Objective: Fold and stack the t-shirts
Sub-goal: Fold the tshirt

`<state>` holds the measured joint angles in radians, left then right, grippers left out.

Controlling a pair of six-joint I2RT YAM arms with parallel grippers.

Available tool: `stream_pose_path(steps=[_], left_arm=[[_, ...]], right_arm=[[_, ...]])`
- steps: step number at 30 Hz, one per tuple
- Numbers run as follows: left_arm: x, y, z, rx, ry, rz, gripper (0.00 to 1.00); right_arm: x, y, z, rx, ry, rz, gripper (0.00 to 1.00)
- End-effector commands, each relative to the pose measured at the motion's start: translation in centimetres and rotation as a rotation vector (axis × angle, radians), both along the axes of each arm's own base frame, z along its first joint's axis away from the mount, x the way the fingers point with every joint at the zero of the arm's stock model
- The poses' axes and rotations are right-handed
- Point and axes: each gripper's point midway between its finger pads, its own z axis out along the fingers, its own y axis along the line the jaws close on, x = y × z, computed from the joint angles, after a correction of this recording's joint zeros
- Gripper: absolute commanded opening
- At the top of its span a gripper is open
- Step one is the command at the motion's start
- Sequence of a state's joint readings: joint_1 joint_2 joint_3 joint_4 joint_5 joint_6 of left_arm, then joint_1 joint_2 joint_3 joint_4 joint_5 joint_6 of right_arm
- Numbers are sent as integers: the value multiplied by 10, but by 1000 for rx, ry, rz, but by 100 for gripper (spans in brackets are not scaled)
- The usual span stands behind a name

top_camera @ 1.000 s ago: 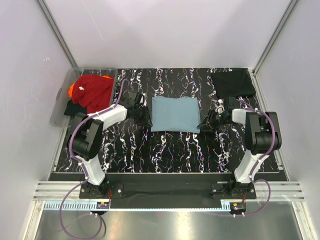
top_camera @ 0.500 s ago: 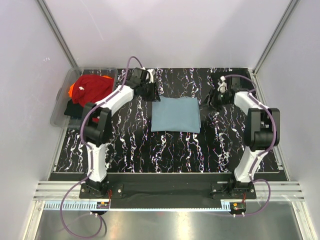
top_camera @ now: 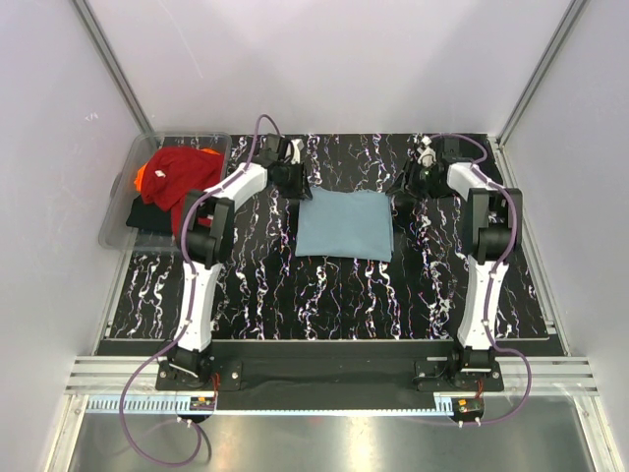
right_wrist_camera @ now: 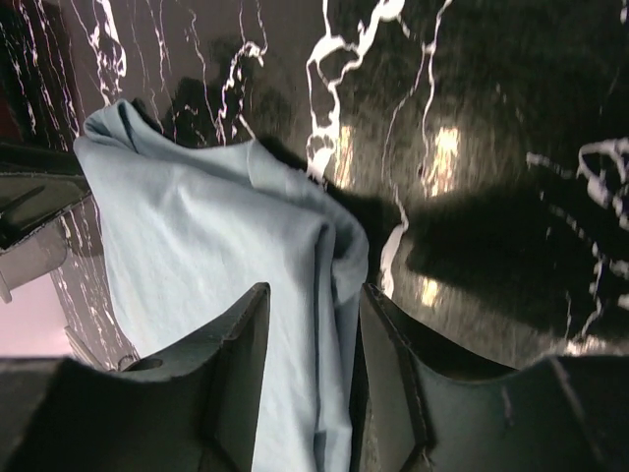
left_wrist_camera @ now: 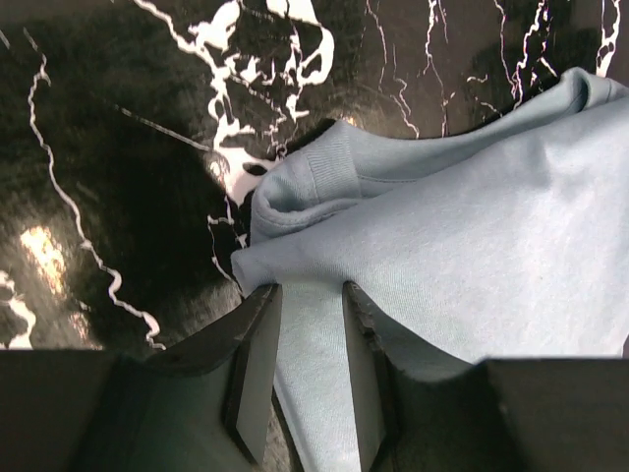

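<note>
Both arms reach far forward from their bases, stretched almost to full length. The left arm [top_camera: 241, 184] angles inward at the forearm, and the left gripper [top_camera: 297, 183] tips downward with its jaws part-way apart. The right arm [top_camera: 462, 179] mirrors it, and the right gripper [top_camera: 405, 185] also tips downward with its jaws parted.

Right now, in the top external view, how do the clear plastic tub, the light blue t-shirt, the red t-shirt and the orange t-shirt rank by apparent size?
1. clear plastic tub
2. light blue t-shirt
3. red t-shirt, bunched up
4. orange t-shirt, mostly hidden; only a sliver shows
</note>
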<state>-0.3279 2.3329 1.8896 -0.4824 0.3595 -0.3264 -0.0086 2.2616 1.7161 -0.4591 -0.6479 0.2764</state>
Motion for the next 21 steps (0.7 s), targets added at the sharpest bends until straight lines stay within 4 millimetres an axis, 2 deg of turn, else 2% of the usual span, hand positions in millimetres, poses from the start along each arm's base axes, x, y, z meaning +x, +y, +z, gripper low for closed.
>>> stream_pose_path(steps=[1,11,13,14,16,17,21], left_arm=[[15,-6,13,-23,-65,-30,37],[18,-3,1,-6,-51,-11,37],[18,-1,-1,-3,-48,-4,37],[18,-1,-2,0,-46,1,37],[19,3,-5,7,-34,28,38],[20,5,-6,7,-31,39,39],[21,17,-20,16,18,98,36]], right_arm=[[17,4,8,30,-54,39,48],[27,7,-1,48,-59,42,42],[28,6,-4,43,-55,37,36],[28,5,-4,37,-57,32,25],[29,2,-9,17,-51,14,11],[31,-2,-10,1,-57,1,0],[36,-9,-18,-10,-50,-52,0]])
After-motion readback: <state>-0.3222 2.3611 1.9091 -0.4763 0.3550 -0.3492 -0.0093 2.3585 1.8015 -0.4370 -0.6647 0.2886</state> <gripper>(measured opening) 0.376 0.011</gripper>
